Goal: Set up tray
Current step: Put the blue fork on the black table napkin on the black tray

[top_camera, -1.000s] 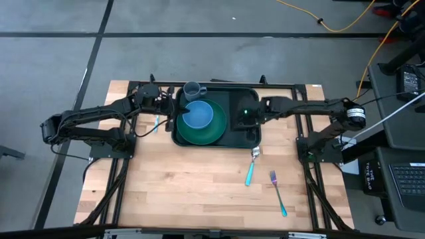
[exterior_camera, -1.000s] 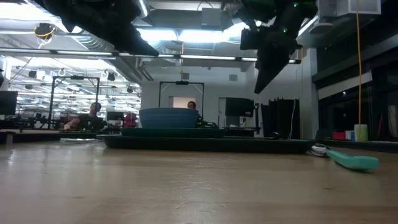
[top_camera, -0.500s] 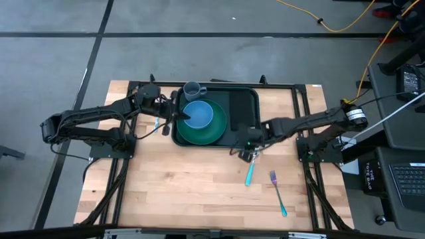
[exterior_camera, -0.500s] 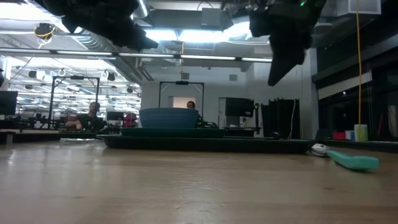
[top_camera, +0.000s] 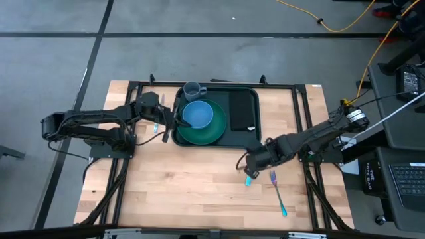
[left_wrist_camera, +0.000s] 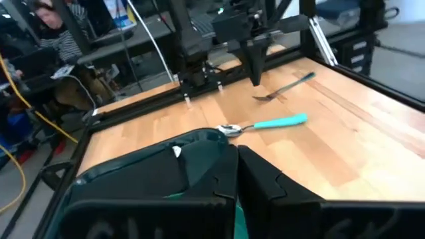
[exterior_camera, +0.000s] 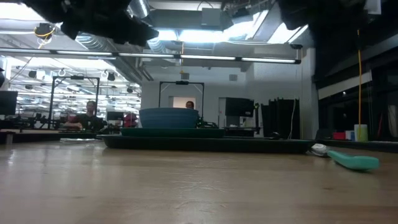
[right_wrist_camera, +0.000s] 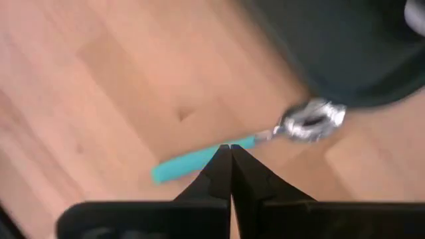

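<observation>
The dark green tray [top_camera: 216,136] lies at the table's far middle. On it are a round green plate [top_camera: 212,133] with a blue bowl [top_camera: 198,114], a grey cup [top_camera: 192,89] and a black napkin [top_camera: 242,109]. A teal-handled spoon [top_camera: 250,178] lies on the wood near the tray's near right corner, and also shows in the right wrist view [right_wrist_camera: 199,162]. My right gripper [top_camera: 251,162] [right_wrist_camera: 230,149] is shut, hanging above the spoon's handle. My left gripper [top_camera: 170,126] [left_wrist_camera: 237,166] is shut and empty at the tray's left rim.
A teal-handled fork [top_camera: 277,192] lies on the wood near the spoon, toward the near right. Another teal-handled utensil [top_camera: 155,119] lies left of the tray, partly under my left arm. Bare wood spreads along the table's near half. People sit in the room beyond the table.
My right gripper has swung from over the tray's right part, where the napkin lies, toward the table's near edge, and now hangs over the spoon. My left gripper has shifted a little toward the table's near edge.
</observation>
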Robot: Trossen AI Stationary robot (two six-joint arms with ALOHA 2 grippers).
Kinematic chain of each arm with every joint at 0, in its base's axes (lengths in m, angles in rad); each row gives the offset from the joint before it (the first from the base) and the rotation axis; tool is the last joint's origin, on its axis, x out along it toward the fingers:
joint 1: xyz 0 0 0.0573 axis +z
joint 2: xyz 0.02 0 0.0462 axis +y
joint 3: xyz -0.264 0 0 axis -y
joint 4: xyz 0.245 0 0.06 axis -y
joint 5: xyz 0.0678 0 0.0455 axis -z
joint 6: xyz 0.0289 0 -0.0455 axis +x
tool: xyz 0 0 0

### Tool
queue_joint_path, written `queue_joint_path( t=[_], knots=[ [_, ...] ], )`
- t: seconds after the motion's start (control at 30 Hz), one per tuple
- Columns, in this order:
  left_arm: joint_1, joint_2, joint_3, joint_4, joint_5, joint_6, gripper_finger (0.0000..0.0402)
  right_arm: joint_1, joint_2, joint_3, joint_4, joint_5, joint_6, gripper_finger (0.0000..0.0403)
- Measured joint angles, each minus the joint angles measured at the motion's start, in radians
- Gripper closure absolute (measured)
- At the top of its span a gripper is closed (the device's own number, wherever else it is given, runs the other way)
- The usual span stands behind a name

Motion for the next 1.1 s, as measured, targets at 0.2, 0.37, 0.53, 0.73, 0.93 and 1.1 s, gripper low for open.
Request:
queue_joint_path(
  t=[0.2,0.37,0.53,0.73,0.93,1.1],
  knots=[
    [0.0,0.0,-0.069,0.079,-0.006,-0.08,0.0398,0.101,0.005,0.044,-0.085,-0.012,0.198,0.0401],
    [0.0,0.0,-0.077,0.091,-0.007,-0.093,0.0398,0.179,0.043,0.1,-0.181,-0.055,0.335,0.0401],
    [-0.002,0.0,-0.077,0.096,-0.007,-0.097,0.0398,0.246,0.076,0.129,-0.193,-0.096,0.44,0.0402],
    [-0.003,0.0,-0.077,0.096,-0.006,-0.103,0.0398,0.328,0.076,0.125,-0.22,-0.117,0.592,0.0389],
    [-0.003,0.0,-0.077,0.095,-0.005,-0.119,0.0398,0.392,0.076,0.125,-0.273,-0.112,0.668,0.0391],
    [-0.003,0.0,-0.077,0.095,-0.005,-0.119,0.0398,0.411,0.076,0.125,-0.295,-0.107,0.725,0.0389]
  ],
)
